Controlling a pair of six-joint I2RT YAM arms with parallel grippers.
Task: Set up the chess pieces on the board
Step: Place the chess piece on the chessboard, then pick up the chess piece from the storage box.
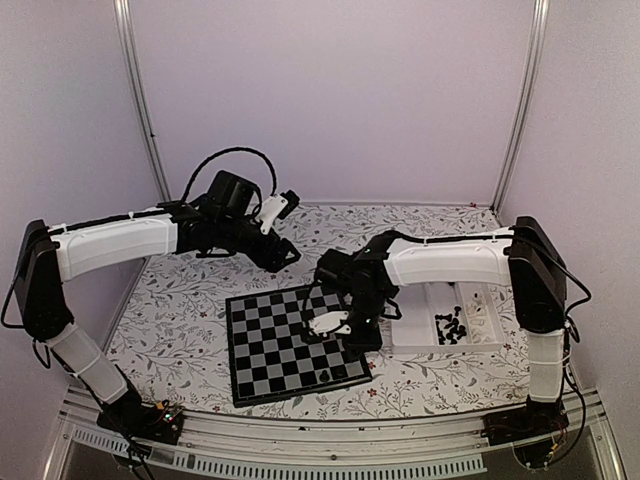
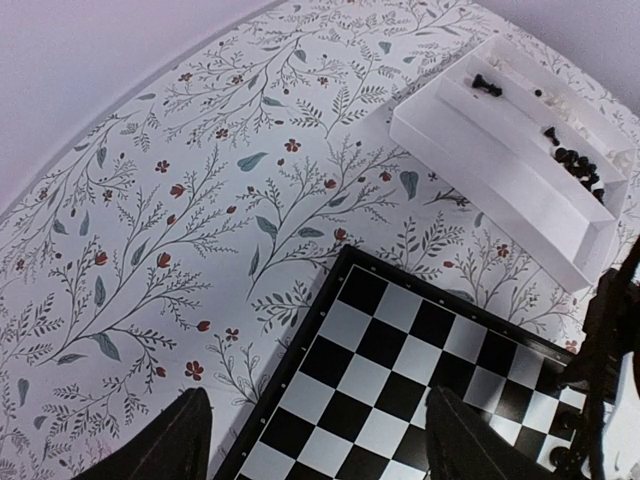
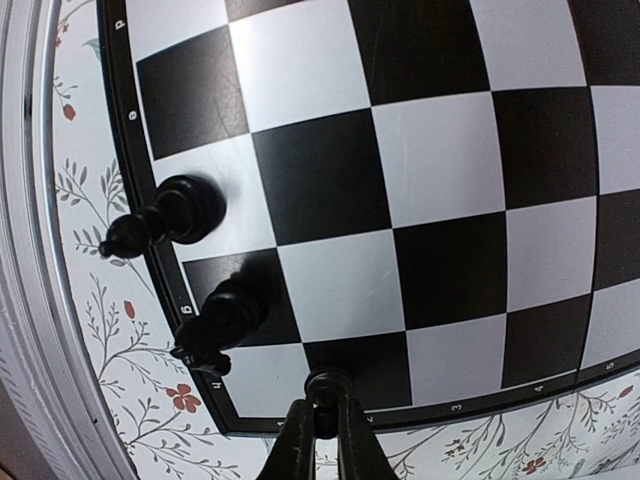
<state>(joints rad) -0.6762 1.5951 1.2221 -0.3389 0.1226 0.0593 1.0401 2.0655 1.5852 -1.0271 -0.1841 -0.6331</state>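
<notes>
Two pieces stood upright on the board, on neighbouring squares of the outer row beside the border. A third piece was pinched by its top in my right gripper, jaws closed on it, over the dark end square of the next row in. I judged this the start of the row in front of the back rank. Whether its base touched the board I couldn't tell. Room was tight towards the nearer standing piece and the border, while inward every square lay bare. My left gripper hung with jaws wide and empty over the board's far corner and the cloth, well apart from the right arm, parked, I judged, to leave room. More pieces lay in the tray beside the board.
</notes>
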